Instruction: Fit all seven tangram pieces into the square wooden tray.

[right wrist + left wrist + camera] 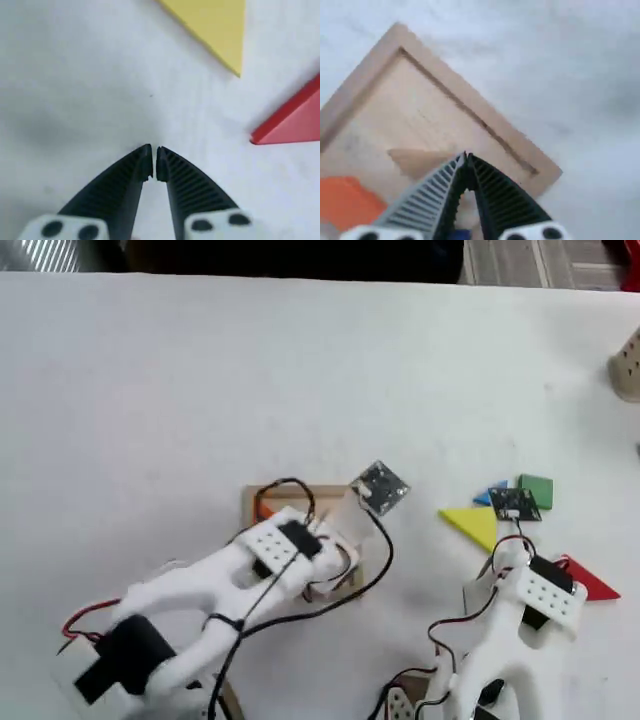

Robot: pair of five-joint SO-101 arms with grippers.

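A white counter (150, 370) carries everything. The left arm (200, 590) stretches across it from the near edge and covers most of the square wooden tray (249, 496). The right arm (510, 640) stands well apart to the other side, among the loose pieces. In the left wrist view the tray's rim (485, 107) runs diagonally, and the left arm's jaws hang over its bare floor just inside that rim. Those jaws are pressed together at the tips with nothing seen clamped between them. A scrap of blue shows low in the gap behind the tips, and what it belongs to cannot be told. The right arm's jaws are drawn together to a hairline slit and hold nothing. They sit over bare counter to the left of the yellow triangle (215, 25) and the red triangle (295, 117), touching neither. From above, the yellow triangle (476, 524) lies outside the tray, beside the right arm's wrist. The red triangle (590, 580) pokes out from under that arm's far side. A green square (537, 488) lies just beyond them. A small blue piece (492, 495) rests near it. An orange piece (345, 200) lies inside the tray, near one corner.
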